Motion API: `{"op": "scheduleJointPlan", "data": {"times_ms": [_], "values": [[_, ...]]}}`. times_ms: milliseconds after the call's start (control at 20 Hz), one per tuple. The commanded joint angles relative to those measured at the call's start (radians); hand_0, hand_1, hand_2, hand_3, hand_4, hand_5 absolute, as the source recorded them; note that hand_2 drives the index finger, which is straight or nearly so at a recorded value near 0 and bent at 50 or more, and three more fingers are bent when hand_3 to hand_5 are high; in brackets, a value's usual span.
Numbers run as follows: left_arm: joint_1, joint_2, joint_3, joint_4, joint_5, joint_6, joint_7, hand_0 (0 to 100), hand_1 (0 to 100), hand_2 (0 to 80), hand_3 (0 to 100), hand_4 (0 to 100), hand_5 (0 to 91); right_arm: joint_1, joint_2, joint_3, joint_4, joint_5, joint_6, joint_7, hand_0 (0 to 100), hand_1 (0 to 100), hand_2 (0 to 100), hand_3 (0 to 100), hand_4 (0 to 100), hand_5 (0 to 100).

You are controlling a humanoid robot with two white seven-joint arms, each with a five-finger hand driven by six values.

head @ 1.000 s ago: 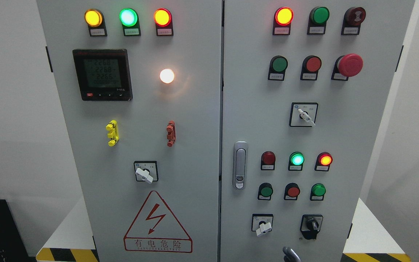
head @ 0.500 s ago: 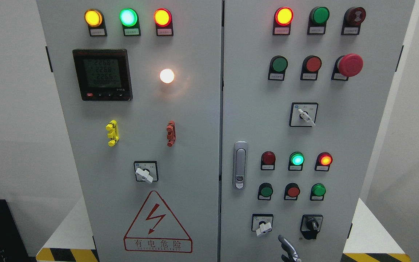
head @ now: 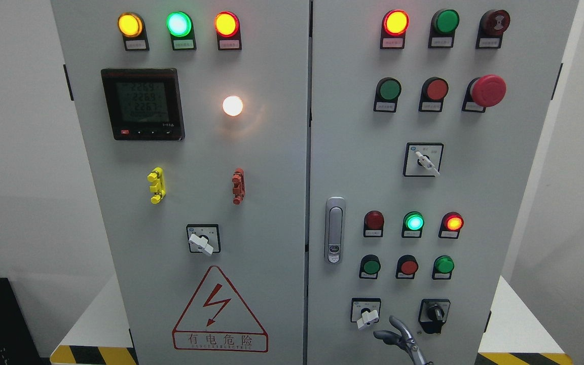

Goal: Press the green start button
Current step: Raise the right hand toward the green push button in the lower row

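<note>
We see several green buttons on the cabinet's right door (head: 474, 192); one green button (head: 371, 265) sits in the lower row, left of a red button (head: 408, 265). Below, between two selector switches (head: 366, 312), the right hand (head: 398, 337) rises from the bottom edge, fingers spread, holding nothing, clear of the panel controls.

A robot hand (head: 398, 338) is showing at the cabinet's (head: 282, 167) bottom edge, fingers spread. It is hovering between two rotary switches (head: 366, 310).
</note>
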State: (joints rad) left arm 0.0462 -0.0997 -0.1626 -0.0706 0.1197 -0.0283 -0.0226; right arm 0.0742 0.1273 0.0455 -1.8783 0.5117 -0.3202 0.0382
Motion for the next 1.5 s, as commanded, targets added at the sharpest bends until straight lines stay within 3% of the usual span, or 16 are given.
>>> {"op": "scheduleJointPlan", "data": {"times_ms": [0,250,850,1450], "values": [[0.000,0.000,0.000,0.000,0.000,-0.001,0.000,12,56,0.0,0,0,0.0,-0.042,0.002,-0.082,0.004,0.223,-0.006,-0.027,40,31,0,52,55,48],[0.001,0.000,0.000,0.000,0.000,-0.001,0.000,12,56,0.0,0,0,0.0,-0.083,0.002,-0.118,0.018,0.444,-0.036,-0.104,45,31,0,53,54,50],[0.000,0.000,0.000,0.000,0.000,-0.001,0.000,12,56,0.0,0,0,0.0,-0.149,0.002,-0.104,0.082,0.585,-0.033,-0.132,47,31,0,52,55,51],[0.000,0.000,0.000,0.000,0.000,-0.001,0.000,12,56,0.0,0,0,0.0,-0.218,0.005,-0.073,0.165,0.628,-0.023,-0.143,48,31,0,52,56,50]]}}
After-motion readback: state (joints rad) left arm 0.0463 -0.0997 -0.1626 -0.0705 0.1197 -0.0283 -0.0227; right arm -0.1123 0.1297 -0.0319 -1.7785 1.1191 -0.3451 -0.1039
